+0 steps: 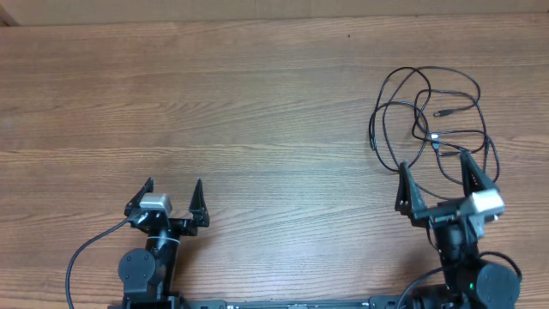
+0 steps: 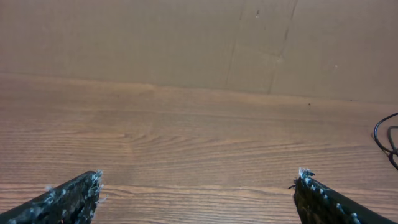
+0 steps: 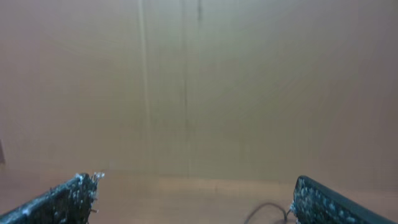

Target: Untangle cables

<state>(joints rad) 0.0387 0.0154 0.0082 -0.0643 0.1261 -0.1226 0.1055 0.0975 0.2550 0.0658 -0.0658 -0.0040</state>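
The cables (image 1: 426,120) are thin black cords lying in a loose tangle of loops on the wooden table at the right, with small silver-tipped plugs near the middle of the tangle. My right gripper (image 1: 436,178) is open and empty, just in front of the tangle's near edge, its fingers high above the table. In the right wrist view a loop of cable (image 3: 264,213) shows at the bottom next to the right finger of that gripper (image 3: 193,186). My left gripper (image 1: 173,190) is open and empty at the left; its wrist view (image 2: 199,183) shows a cable loop (image 2: 387,134) at the right edge.
The wooden table (image 1: 214,103) spreads across the view. A thicker black cord (image 1: 86,253) runs from the left gripper toward the front edge. A brown cardboard wall (image 2: 186,37) stands behind the table's far edge.
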